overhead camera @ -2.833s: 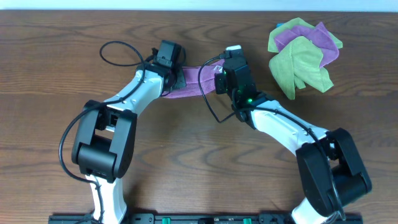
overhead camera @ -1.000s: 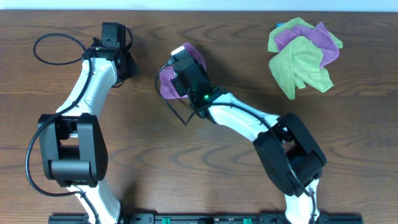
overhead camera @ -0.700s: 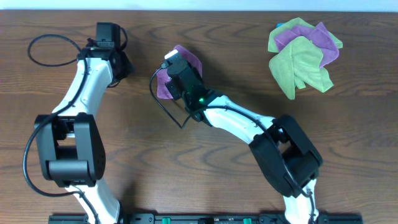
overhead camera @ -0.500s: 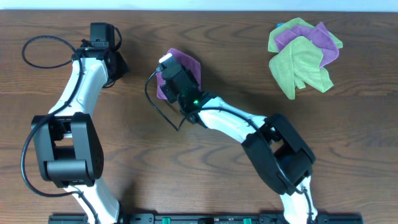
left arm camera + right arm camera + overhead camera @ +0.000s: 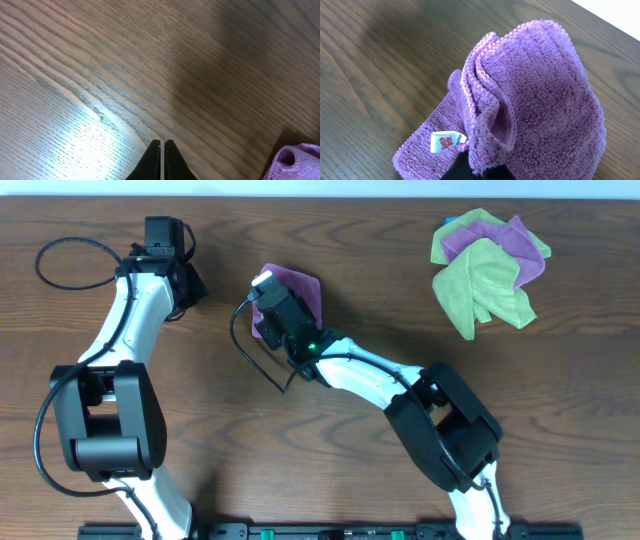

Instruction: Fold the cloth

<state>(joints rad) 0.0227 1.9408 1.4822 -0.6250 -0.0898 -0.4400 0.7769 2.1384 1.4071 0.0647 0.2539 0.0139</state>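
The purple cloth [image 5: 300, 287] lies doubled over on the wooden table at upper centre, mostly under my right arm. In the right wrist view the purple cloth [image 5: 540, 95] shows as stacked layers with a white label. My right gripper [image 5: 482, 170] is shut on a bunched edge of it; in the overhead view this right gripper [image 5: 272, 288] sits at the cloth's left side. My left gripper [image 5: 163, 150] is shut and empty over bare wood, far left in the overhead view [image 5: 185, 282]. A corner of the cloth [image 5: 295, 161] shows at the left wrist view's lower right.
A pile of green and purple cloths [image 5: 488, 270] lies at the back right. A black cable [image 5: 70, 255] loops beside the left arm at the far left.
The left arm moved off the cloth and swung away to the far left. The right gripper carried the cloth's edge leftwards, doubling the cloth over itself.
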